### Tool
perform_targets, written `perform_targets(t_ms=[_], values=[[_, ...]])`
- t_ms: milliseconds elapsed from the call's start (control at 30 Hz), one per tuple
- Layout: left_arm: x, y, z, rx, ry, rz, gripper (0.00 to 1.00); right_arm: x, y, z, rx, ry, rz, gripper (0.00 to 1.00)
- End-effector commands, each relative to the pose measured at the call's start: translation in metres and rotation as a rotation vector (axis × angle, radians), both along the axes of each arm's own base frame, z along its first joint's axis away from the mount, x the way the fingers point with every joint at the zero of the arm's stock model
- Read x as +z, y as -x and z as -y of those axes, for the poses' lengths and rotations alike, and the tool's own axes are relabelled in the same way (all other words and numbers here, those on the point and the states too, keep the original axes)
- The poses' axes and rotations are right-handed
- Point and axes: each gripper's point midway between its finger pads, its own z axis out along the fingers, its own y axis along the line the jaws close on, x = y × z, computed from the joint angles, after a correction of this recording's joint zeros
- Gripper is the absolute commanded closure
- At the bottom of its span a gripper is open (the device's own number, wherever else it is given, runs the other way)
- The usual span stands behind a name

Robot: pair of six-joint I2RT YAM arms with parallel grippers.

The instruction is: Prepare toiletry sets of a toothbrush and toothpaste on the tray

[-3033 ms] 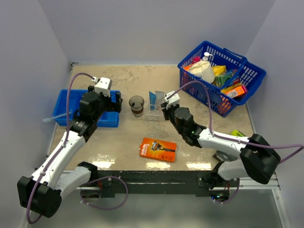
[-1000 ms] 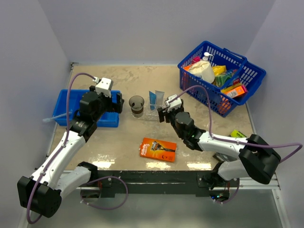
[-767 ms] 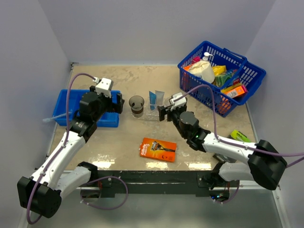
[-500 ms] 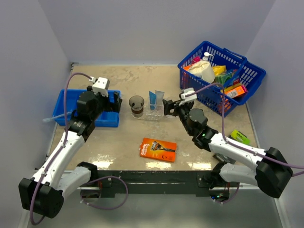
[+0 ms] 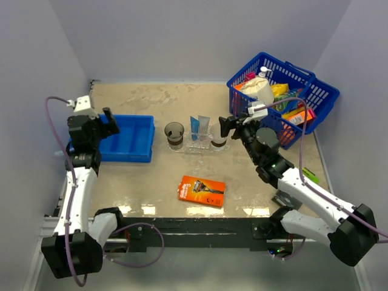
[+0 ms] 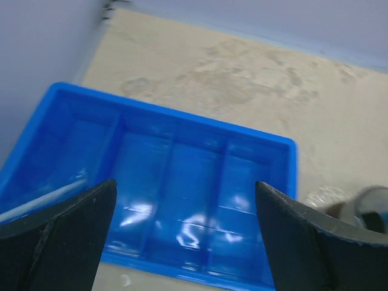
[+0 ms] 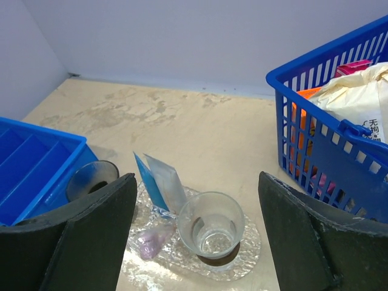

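The clear tray (image 5: 195,148) (image 7: 245,257) lies mid-table. Two toothpaste tubes (image 5: 199,127) (image 7: 162,182) stand on it, one blue, one pale. A clear cup (image 5: 218,137) (image 7: 211,225) stands upright on the tray's right end. My right gripper (image 5: 228,126) (image 7: 197,180) hangs open just right of and above that cup, holding nothing. My left gripper (image 5: 108,119) (image 6: 185,185) is open and empty over the blue bin (image 5: 132,140) (image 6: 285,159). A thin pale stick (image 6: 42,200) lies in the bin's left compartment; I cannot tell whether it is a toothbrush.
A brownish cup (image 5: 174,134) (image 7: 91,179) stands on the tray's left end. An orange razor pack (image 5: 202,189) lies near the front. A blue wire basket (image 5: 315,91) (image 7: 315,151) full of goods sits at the back right. A green item (image 5: 307,173) lies by the right edge.
My right gripper has drawn back to the right and upward, leaving the clear cup standing on the tray. My left arm has swung left, from the bin's right end to its left end.
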Motion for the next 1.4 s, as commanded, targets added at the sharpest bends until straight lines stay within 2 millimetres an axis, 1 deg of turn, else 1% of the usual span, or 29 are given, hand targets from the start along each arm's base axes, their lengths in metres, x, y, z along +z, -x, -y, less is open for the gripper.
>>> perform_targets(t_ms=[0, 67, 100, 167, 233, 267, 300, 333, 367, 400, 467, 533, 600, 700, 833, 900, 933, 967, 1033, 1233, 1367], values=[[0.001, 0.007, -0.064, 0.261, 0.037, 0.013, 0.00, 0.024, 0.008, 0.000, 0.033, -0.046, 0.011, 0.18], [-0.003, 0.018, -0.094, 0.406, 0.046, 0.004, 0.00, 0.024, 0.010, 0.001, 0.036, -0.048, 0.004, 0.19], [-0.006, 0.023, -0.102, 0.453, 0.048, -0.006, 0.00, 0.025, 0.012, 0.001, 0.036, -0.056, 0.003, 0.19], [-0.005, 0.036, -0.122, 0.569, 0.037, -0.004, 0.00, 0.023, 0.013, 0.001, 0.041, -0.059, -0.011, 0.20], [-0.006, 0.044, -0.133, 0.644, 0.053, 0.007, 0.00, 0.021, 0.015, 0.000, 0.045, -0.071, -0.021, 0.21], [-0.010, 0.048, -0.136, 0.666, 0.063, 0.008, 0.01, 0.022, 0.016, 0.000, 0.046, -0.078, -0.022, 0.22], [-0.011, 0.050, -0.138, 0.680, 0.078, 0.017, 0.03, 0.021, 0.016, 0.000, 0.050, -0.085, -0.027, 0.22], [-0.014, 0.054, -0.145, 0.716, 0.108, 0.025, 0.04, 0.022, 0.017, -0.001, 0.054, -0.087, -0.026, 0.22], [-0.021, 0.055, -0.148, 0.722, 0.130, 0.015, 0.05, 0.023, 0.018, 0.000, 0.053, -0.093, -0.026, 0.22], [-0.024, 0.059, -0.156, 0.754, 0.143, 0.011, 0.06, 0.023, 0.018, 0.000, 0.056, -0.093, -0.026, 0.22], [-0.037, 0.061, -0.161, 0.782, 0.184, -0.011, 0.08, 0.026, 0.020, 0.001, 0.058, -0.094, -0.022, 0.23], [-0.044, 0.063, -0.166, 0.809, 0.213, -0.025, 0.10, 0.027, 0.021, 0.003, 0.052, -0.090, -0.022, 0.23], [-0.055, 0.069, -0.172, 0.846, 0.230, -0.049, 0.11, 0.029, 0.023, 0.006, 0.044, -0.090, -0.015, 0.23], [-0.060, 0.080, -0.181, 0.915, 0.232, -0.062, 0.14, 0.028, 0.025, 0.008, 0.042, -0.087, -0.014, 0.23], [-0.063, 0.089, -0.186, 0.975, 0.227, -0.067, 0.16, 0.025, 0.025, 0.010, 0.037, -0.077, -0.015, 0.23], [-0.069, 0.094, -0.194, 1.009, 0.232, -0.081, 0.18, 0.025, 0.026, 0.010, 0.039, -0.076, -0.017, 0.23], [-0.071, 0.094, -0.196, 1.011, 0.244, -0.084, 0.18, 0.025, 0.027, 0.010, 0.040, -0.076, -0.017, 0.23], [-0.080, 0.091, -0.197, 1.001, 0.266, -0.108, 0.20, 0.024, 0.027, 0.010, 0.042, -0.075, -0.016, 0.23], [-0.086, 0.093, -0.205, 1.017, 0.284, -0.127, 0.22, 0.024, 0.027, 0.011, 0.040, -0.077, -0.014, 0.23], [-0.092, 0.090, -0.210, 1.013, 0.289, -0.140, 0.27, 0.025, 0.029, 0.009, 0.052, -0.086, -0.010, 0.23], [-0.095, 0.084, -0.214, 0.984, 0.305, -0.142, 0.29, 0.022, 0.030, 0.007, 0.066, -0.094, -0.018, 0.23]])
